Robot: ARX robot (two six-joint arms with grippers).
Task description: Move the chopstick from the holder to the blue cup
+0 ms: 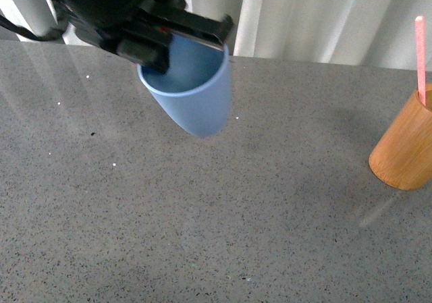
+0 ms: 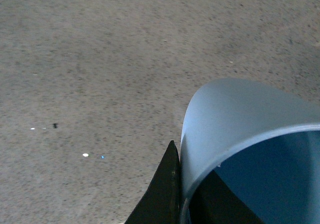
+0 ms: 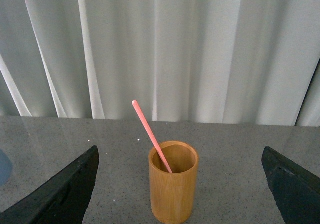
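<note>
The big grey desk (image 1: 202, 235) fills most of what we see. It is speckled and a bit shiny. Behind it hangs a white curtain (image 3: 200, 49) with long folds.

The left hand (image 1: 169, 43) is black and comes in from the top left of the front view. It is closed on the rim of the blue cup (image 1: 196, 94). The left wrist view shows one finger (image 2: 165, 194) pressed on the outside of the cup wall and a dark one inside the cup, so the wall is pinched between them.

The right hand (image 3: 180, 151) shows only in its own wrist view. Its two black fingers (image 3: 65, 189) are spread wide apart, with nothing between them touching them. It holds nothing. The holder sits out in front of it, in the gap.

The blue cup is tilted. Its open top faces up and toward the camera, and its round bottom points down at the desk. It looks lifted off the desk, at the back left. Nothing can be seen inside it.

The holder (image 1: 405, 148) is an orange-brown wooden cup. It stands on the desk far off to the right, well apart from the blue cup. The edge of the front view cuts part of it off.

The pink chopstick (image 1: 420, 53) is in the holder. Its low end is down inside, and it leans on the rim. Its top sticks up high above the holder.

A few tiny white dots (image 1: 88, 77) lie on the desk.
</note>
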